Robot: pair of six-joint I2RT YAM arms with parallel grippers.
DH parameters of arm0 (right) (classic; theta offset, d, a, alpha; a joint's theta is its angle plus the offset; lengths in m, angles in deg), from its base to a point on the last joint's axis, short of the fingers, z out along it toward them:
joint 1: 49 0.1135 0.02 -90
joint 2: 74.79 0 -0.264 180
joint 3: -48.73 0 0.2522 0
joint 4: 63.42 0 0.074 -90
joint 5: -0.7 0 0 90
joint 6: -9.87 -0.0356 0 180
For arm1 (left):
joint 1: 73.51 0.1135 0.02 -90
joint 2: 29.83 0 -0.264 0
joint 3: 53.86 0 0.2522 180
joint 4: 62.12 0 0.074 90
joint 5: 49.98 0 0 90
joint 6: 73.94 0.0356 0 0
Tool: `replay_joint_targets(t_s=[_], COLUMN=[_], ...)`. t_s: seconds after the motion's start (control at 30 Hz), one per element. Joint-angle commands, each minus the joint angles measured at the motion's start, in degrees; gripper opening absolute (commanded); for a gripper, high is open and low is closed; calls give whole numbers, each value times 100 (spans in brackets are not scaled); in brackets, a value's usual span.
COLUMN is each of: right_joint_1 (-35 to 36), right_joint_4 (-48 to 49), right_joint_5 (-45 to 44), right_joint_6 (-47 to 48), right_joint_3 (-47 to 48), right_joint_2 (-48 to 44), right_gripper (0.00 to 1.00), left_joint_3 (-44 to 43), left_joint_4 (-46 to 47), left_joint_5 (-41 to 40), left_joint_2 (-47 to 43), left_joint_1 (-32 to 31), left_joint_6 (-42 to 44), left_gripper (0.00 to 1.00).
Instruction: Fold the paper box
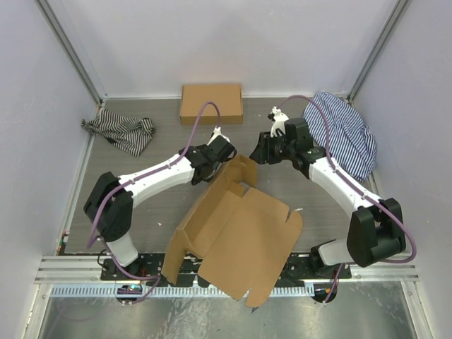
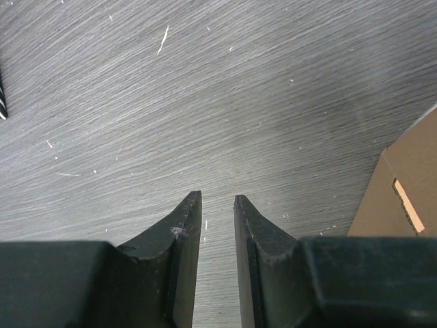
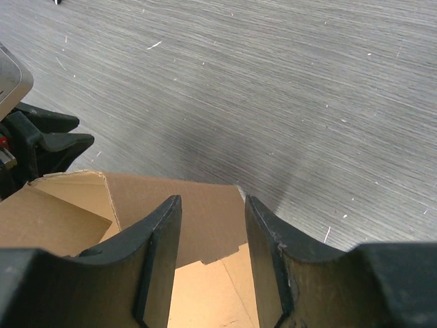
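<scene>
Left tool: jaws a narrow gap apart, nothing between them; bare surface underneath.
Right tool: jaws parted wider, clamping nothing I can see; cardboard lies below the gap.
Paper box: half-formed, lying between the two tools and nearer the arm bases than either. Its far flap stands up just beside the right tool's tips and off to the left tool's right. Its near edge overhangs the front of the surface.
Step, as judged: raising and creasing the far wall.
Doing it well: set the right tool astride the flap's edge before closing. Brace the side wall from outside with the left tool. Fold slowly along the scored line.
Risk: the overhanging sheet may slide towards the bases, so press downward, not inward.
</scene>
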State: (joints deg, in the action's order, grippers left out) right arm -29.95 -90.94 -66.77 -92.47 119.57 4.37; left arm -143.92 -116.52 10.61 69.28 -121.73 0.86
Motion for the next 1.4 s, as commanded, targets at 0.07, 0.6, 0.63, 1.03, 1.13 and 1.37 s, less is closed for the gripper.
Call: replay_joint_targets(t_s=[0.07,0.6,0.63,1.03,1.13,1.37], right_joint_1=[77,194,198,221,217,230], right_joint_4=[242,86,78,-115,-141,-136], right_joint_5=[14,16,34,20,46,201], right_joint_6=[-78,-63,-52,105,108,84], right_joint_3=[347,515,502,407,484,529], right_joint_2=[128,230,204,22,92,111], right_gripper=[48,48,47,46,47,46], left_joint_3=[201,386,379,465,524,573], left_joint_4=[156,228,238,241,241,224], left_joint_5=[-42,80,84,113,112,177], left_joint_2=[-356,-516,-516,-446,-498,-599], left_joint_1=[130,287,284,370,410,441], left_joint_6=[-53,-20,-24,-52,-66,-86], left_gripper=[33,33,33,33,33,33])
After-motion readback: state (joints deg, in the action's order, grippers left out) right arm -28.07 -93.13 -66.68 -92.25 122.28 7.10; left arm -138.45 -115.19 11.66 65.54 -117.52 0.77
